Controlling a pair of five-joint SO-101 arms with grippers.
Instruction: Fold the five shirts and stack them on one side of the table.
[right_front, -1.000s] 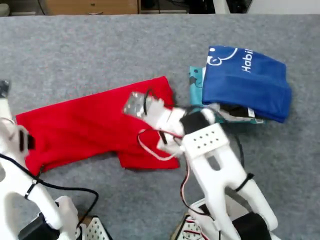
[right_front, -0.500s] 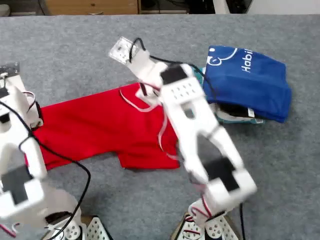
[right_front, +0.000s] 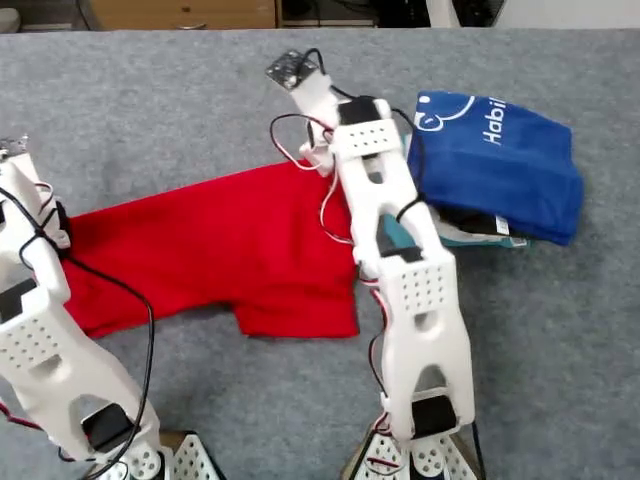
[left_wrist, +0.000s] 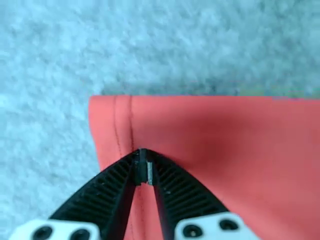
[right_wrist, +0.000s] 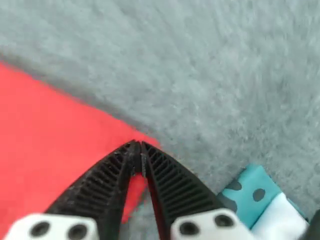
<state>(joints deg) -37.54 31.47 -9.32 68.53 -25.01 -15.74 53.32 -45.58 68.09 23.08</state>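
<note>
Left gripper (left_wrist: 142, 167) and right gripper (right_wrist: 137, 152) each clamp opposite ends of the red shirt (right_front: 200, 250), which lies lengthwise between them.

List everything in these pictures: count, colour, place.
red shirt: one, red, spread across the table's middle, beside the stack.
blue shirt: one, blue with white print, folded, on top of the stack.
teal shirt: one, teal with dark spots, under the blue shirt.
other stack layers: count unclear, black and white, under the blue shirt.
table: one, grey cover.
wooden cabinet: one, light brown, beyond the table.
left gripper: one, black, shut on the red shirt's hemmed end.
right gripper: one, black, shut on a red shirt corner.
</note>
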